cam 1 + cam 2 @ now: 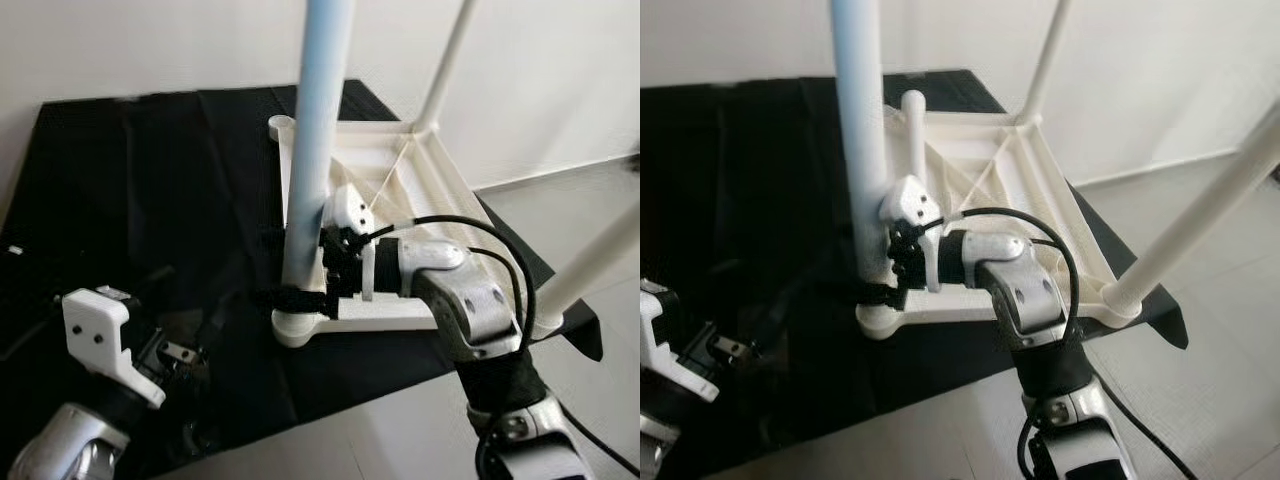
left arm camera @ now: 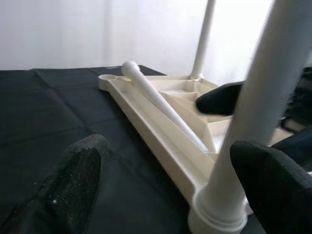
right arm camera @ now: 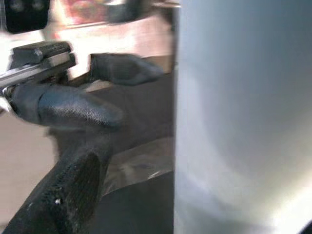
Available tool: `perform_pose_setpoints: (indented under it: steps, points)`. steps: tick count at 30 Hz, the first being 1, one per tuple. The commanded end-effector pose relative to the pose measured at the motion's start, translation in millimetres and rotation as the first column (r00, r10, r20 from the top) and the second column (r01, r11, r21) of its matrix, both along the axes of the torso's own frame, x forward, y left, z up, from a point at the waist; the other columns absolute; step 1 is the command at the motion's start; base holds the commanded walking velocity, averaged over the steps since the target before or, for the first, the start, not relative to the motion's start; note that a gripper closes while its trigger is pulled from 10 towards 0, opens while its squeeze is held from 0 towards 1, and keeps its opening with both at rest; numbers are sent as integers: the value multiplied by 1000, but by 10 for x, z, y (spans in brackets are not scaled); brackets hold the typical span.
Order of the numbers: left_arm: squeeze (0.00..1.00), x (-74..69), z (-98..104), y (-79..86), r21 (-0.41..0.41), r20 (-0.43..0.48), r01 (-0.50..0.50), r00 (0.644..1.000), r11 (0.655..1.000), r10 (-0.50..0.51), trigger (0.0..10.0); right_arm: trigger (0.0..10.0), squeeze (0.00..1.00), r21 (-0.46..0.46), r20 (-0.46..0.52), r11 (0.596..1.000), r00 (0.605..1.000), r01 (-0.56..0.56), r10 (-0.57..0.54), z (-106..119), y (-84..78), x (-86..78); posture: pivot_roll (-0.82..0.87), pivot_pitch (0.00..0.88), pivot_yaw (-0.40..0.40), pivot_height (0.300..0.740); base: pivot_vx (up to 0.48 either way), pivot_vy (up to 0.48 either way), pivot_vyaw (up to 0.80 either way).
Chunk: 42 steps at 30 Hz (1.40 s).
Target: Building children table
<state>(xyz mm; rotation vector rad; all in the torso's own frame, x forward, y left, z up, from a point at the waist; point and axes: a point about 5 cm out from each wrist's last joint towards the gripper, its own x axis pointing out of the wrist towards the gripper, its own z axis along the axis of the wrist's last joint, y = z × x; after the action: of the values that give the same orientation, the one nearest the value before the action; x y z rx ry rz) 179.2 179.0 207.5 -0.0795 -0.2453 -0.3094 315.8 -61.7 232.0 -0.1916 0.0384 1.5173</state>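
Apparently right gripper [image 1: 300,275] around table leg [image 1: 312,160]

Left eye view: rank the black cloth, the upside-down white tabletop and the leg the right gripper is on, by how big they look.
1. Black cloth, widest area.
2. White tabletop.
3. Near leg, with the right gripper at its base; it looms close to the camera, so its rank against the tabletop is unsure.
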Motion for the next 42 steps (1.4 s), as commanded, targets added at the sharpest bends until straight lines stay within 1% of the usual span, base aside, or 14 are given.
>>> perform_pose_setpoints:
  steps: [1, 8, 9, 10, 11, 19, 30, 32, 33, 34, 35, 37, 38, 42]
  points:
    - [0, -26, 6, -6, 2, -1, -2, 1000, 1000, 2, 10000, 10000, 0, -10, -1, 999, 999, -38, 38, -26, 23, 6, -41, 138, -99, 740, 0, 0, 0]
    - [0, -61, 19, -14, 0, -5, 0, 1000, 1000, 0, 10000, 10000, 0, 42, -34, 996, 996, -82, 84, 71, -3, 186, -23, 156, -99, 740, 0, 0, 0]
    - [0, -77, 23, -18, 0, -8, 0, 1000, 1000, 0, 10000, 2706, 0, 59, -56, 991, 991, -122, 125, 90, -22, 218, -19, 161, -100, 740, 0, 0, 0]
    - [0, -77, 23, -18, 0, -8, 0, 1000, 1000, 0, 10000, 2706, 0, 59, -56, 991, 991, -122, 125, 90, -22, 218, -19, 161, -100, 740, 0, 0, 0]
    - [0, -89, 26, -21, 0, -10, 0, 1000, 1000, 0, 10000, 0, 0, 66, -73, 985, 984, -157, 162, 103, -40, 238, -18, 164, -100, 740, 0, 0, 0]
    - [0, -99, 28, -28, 0, -14, -3, 1000, 1000, 3, 10000, 0, 0, 72, -93, 960, 957, -270, 276, 134, -109, 270, -17, 163, -100, 740, 0, 0, 0]
    - [0, -84, 31, -35, -2, -13, -5, 1000, 1000, 5, 10000, 0, 0, 99, -46, 977, 980, -188, 193, 92, -187, 312, -28, 159, -108, 740, 0, 0, 0]
    - [0, -66, 31, -17, 1, -8, -8, 1000, 1000, 8, 10000, 0, 0, 160, -37, 971, 984, 178, -174, -113, 6, 180, -42, 153, -116, 740, 0, 0, 0]
    - [0, -51, 30, -5, 3, -6, -10, 1000, 1000, 10, 10000, 0, 0, 145, -37, 840, 851, 523, -524, -266, 48, 116, -51, 151, -112, 740, 0, 0, 0]
    - [0, -30, 26, 7, 5, -5, -11, 1000, 1000, 11, 10000, 0, 0, 129, -15, 743, 751, 656, -660, -394, 85, -97, -51, 150, -104, 740, 0, 0, 0]
    - [0, -30, 26, 7, 5, -5, -11, 1000, 1000, 11, 10000, 0, 0, 129, -15, 743, 751, 656, -660, -394, 85, -97, -51, 150, -104, 740, 0, 0, 0]
    - [0, -4, 10, 21, 8, -6, -10, 1000, 1000, 10, 10000, 0, 0, 129, -22, 698, 706, 705, -708, -475, 178, -329, -67, 124, -90, 740, 0, 0, 0]
    - [0, 3, 3, 24, 8, -7, -10, 1000, 1000, 10, 10000, 0, 0, 133, -28, 721, 730, 680, -683, -479, 215, -358, -67, 124, -90, 740, 0, 0, 0]
    - [0, 35, -8, 21, 7, -6, -5, 1000, 1000, 5, 10000, 0, 0, 153, -24, 706, 717, 692, -697, -425, 195, -232, -67, 101, -104, 740, 0, 0, 0]
